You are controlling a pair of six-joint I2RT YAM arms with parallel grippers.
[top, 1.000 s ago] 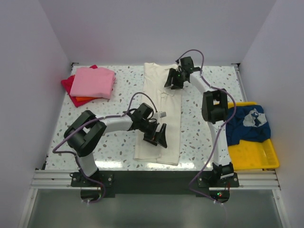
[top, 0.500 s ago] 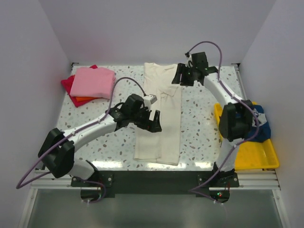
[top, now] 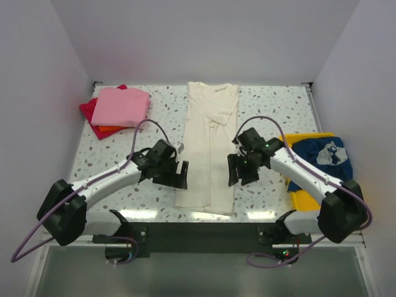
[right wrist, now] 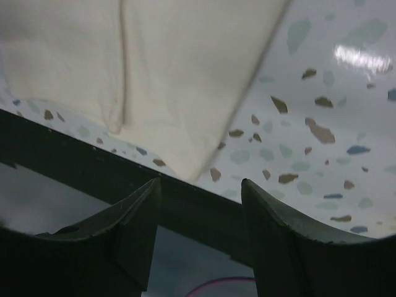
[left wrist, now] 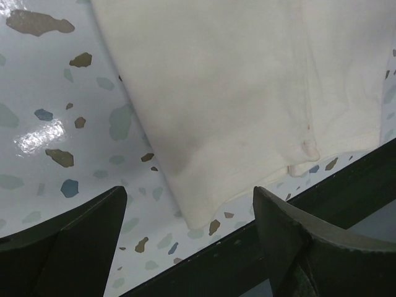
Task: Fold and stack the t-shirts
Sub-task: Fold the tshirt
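Top external alone shows the pink t-shirt (top: 120, 106); wrist views show left claw (left wrist: 189, 192) and right claw (right wrist: 201, 182) spread beside cream t-shirt (top: 207, 148).

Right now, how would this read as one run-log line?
cream shirt flat, folded narrow | left gripper open by its near left corner | right gripper open by near right corner

Red shirt (top: 87, 109), orange shirt (top: 106, 130) mostly hidden under pink shirt (top: 120, 106); navy shirt (top: 314, 164) print unreadable.
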